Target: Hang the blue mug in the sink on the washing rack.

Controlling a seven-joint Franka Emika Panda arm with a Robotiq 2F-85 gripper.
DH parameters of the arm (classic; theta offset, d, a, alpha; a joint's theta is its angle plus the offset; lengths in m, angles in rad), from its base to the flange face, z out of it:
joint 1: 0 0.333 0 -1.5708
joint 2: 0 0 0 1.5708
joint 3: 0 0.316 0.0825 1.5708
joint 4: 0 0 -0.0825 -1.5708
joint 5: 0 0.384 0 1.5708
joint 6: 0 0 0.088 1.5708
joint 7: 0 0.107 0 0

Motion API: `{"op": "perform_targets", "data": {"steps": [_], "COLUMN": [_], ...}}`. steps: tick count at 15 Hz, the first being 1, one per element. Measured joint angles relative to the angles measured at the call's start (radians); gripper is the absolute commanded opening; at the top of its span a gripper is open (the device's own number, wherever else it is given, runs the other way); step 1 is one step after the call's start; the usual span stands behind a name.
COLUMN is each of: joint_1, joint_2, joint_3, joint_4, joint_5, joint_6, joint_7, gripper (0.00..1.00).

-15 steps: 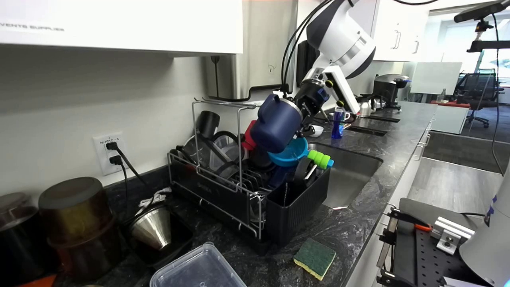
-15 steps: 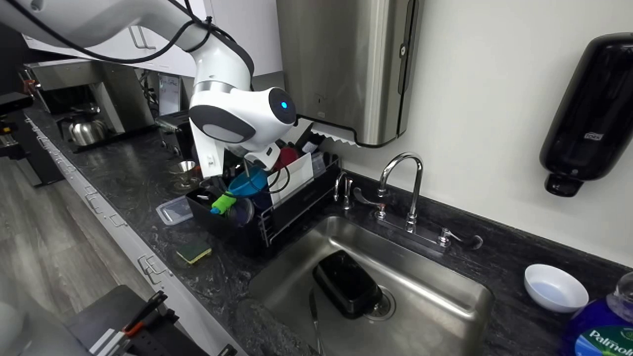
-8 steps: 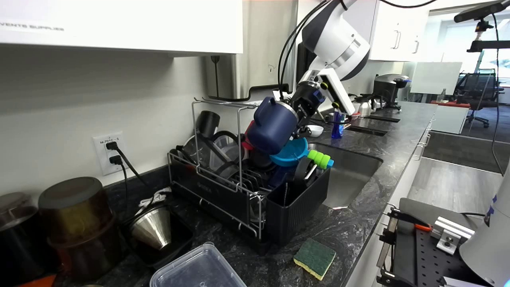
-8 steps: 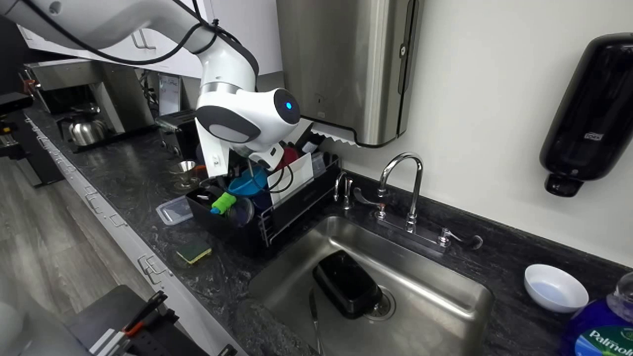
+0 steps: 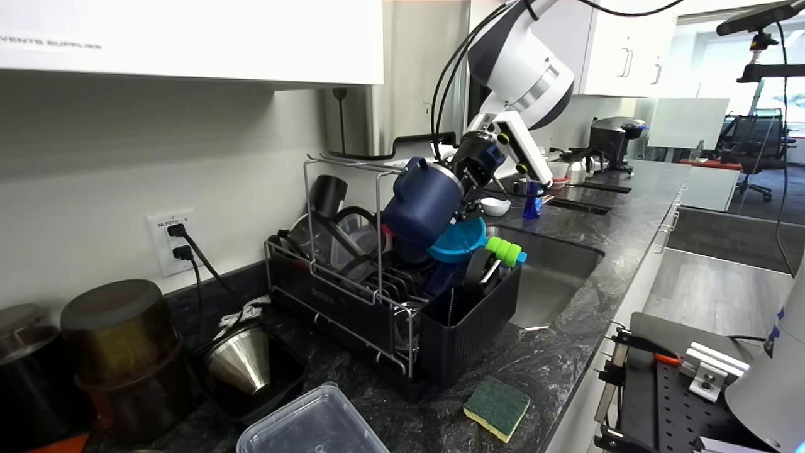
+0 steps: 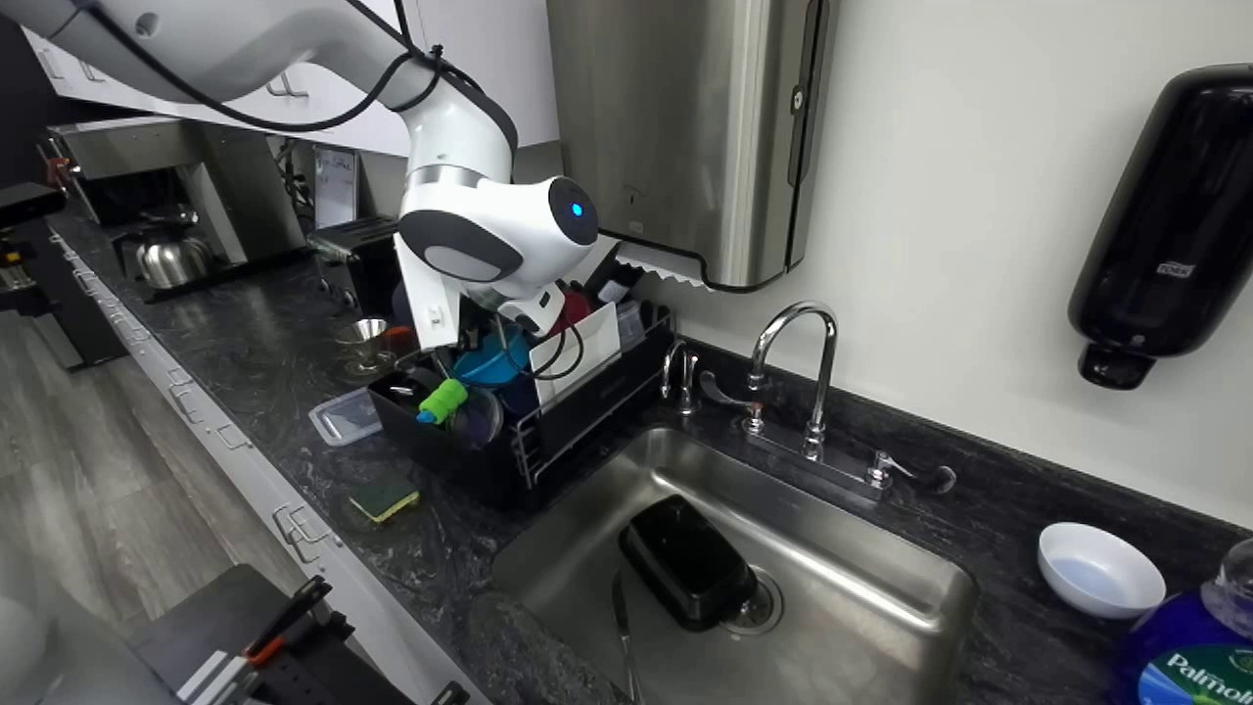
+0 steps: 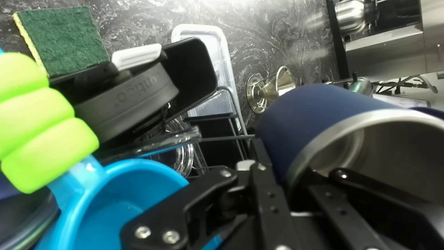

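Blue steel-rimmed mug pinched, the black claw should ease the handle onto the grey-wire rack near the tabletop's back edge.

Plenty out on the dark counter

I see a green-and-yellow sponge lying flat and, nearer the wall, a metal cone tilted in a black tray. A white bowl sits near a blue soap bottle; a black dispenser hangs above them.
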Motion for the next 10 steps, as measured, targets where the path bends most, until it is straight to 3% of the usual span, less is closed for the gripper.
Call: {"op": "perform_targets", "data": {"steps": [10], "joint_1": [0.0], "joint_2": [0.004], "joint_3": [0.0], "joint_4": [0.013], "joint_5": [-0.02], "joint_6": [0.0], "joint_7": [0.0], "gripper": [0.02]}}
